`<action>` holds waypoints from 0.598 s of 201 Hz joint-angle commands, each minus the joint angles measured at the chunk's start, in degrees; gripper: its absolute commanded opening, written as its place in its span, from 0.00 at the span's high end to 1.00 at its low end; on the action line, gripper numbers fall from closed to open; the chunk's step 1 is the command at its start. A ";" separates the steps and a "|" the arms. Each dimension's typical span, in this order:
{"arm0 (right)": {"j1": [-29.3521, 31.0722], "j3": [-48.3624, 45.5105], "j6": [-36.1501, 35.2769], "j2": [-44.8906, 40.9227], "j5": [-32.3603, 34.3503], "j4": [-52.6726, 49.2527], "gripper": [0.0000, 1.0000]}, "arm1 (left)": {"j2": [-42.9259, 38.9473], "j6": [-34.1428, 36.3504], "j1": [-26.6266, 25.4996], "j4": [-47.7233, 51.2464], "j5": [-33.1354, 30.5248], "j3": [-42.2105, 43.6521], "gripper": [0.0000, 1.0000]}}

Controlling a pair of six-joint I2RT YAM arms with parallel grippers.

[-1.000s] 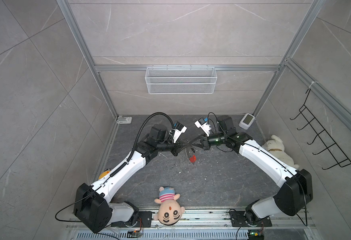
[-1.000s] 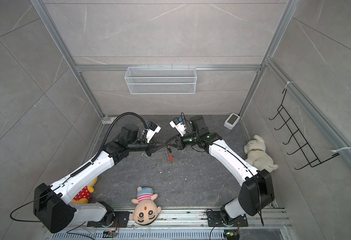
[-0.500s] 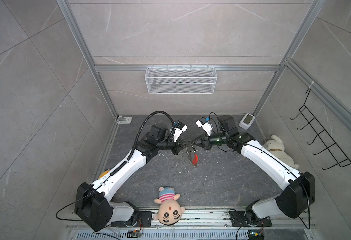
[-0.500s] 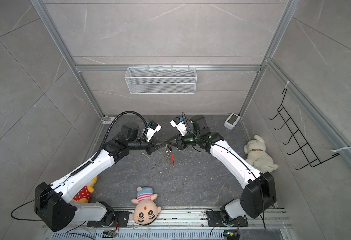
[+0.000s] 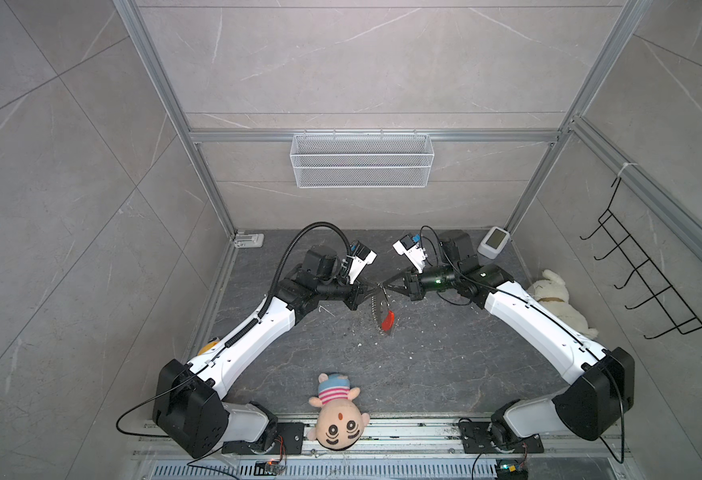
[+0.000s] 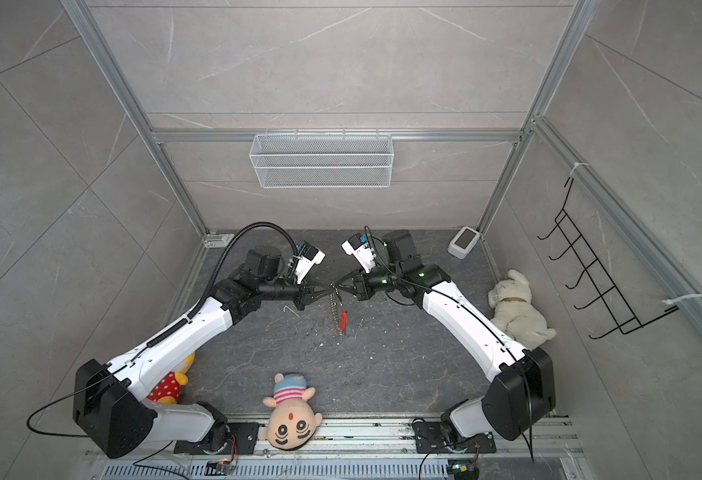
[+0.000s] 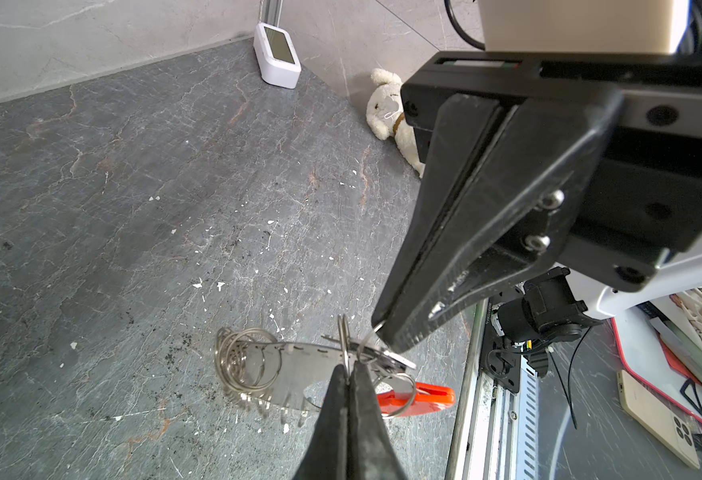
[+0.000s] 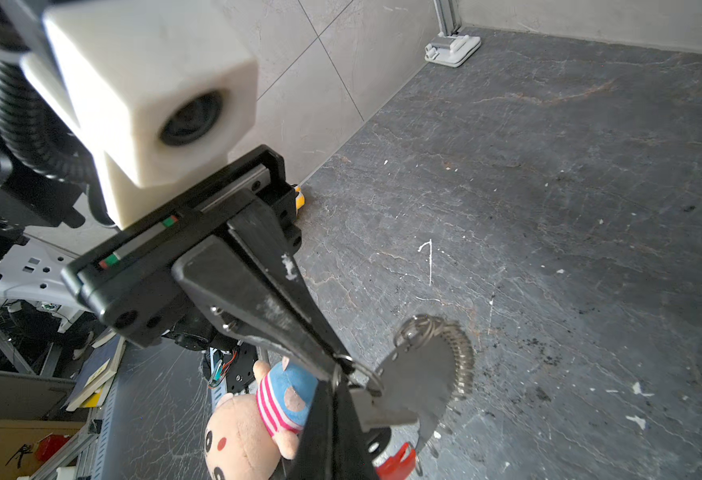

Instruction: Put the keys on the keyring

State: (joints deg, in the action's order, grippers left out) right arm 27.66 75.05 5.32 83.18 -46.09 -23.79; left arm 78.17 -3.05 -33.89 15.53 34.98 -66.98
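Above the middle of the dark floor, my left gripper [image 5: 376, 288] and right gripper [image 5: 385, 286] meet tip to tip, both shut. Below them hangs the keyring [image 5: 377, 311], a metal piece strung with small silver rings plus a red plastic part [image 5: 388, 319]. In the left wrist view my left gripper [image 7: 348, 370] pinches an upright small ring of the keyring [image 7: 287, 370]. In the right wrist view my right gripper [image 8: 337, 384] is shut beside a dull metal blade with a dark head, the keys [image 8: 384, 415]. The exact pinch point is hidden.
A striped-hat plush doll [image 5: 339, 419] lies at the front edge and a white plush dog [image 5: 557, 303] at the right wall. A red-spotted plush [image 6: 170, 382] sits under the left arm. A white device [image 5: 494, 242] stands back right. A thin white wire [image 8: 429, 262] lies on the floor.
Both grippers stay shut and joined. Their meeting point has drifted slightly right and back, and the hanging keyring has swung a little.
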 commanded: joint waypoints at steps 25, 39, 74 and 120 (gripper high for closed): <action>0.40 2.98 -0.39 1.49 -0.20 -0.35 1.00 | -0.30 -0.36 -0.33 -0.84 2.71 -3.16 1.00; 0.41 2.96 0.40 1.89 1.00 0.09 1.00 | -0.54 0.01 -0.35 -0.79 3.01 -2.94 1.00; 0.39 2.73 1.27 2.60 1.96 0.50 1.00 | -1.59 0.92 -0.41 -0.94 2.87 -2.54 1.00; -0.49 1.14 2.33 2.52 4.58 1.09 1.00 | -2.63 1.20 -0.39 -1.90 2.73 -1.93 1.00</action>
State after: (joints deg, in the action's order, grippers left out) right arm 27.75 76.51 6.42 85.08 -44.71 -23.46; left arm 78.19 -3.01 -33.89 16.75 34.85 -67.05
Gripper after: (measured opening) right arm 0.047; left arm 0.047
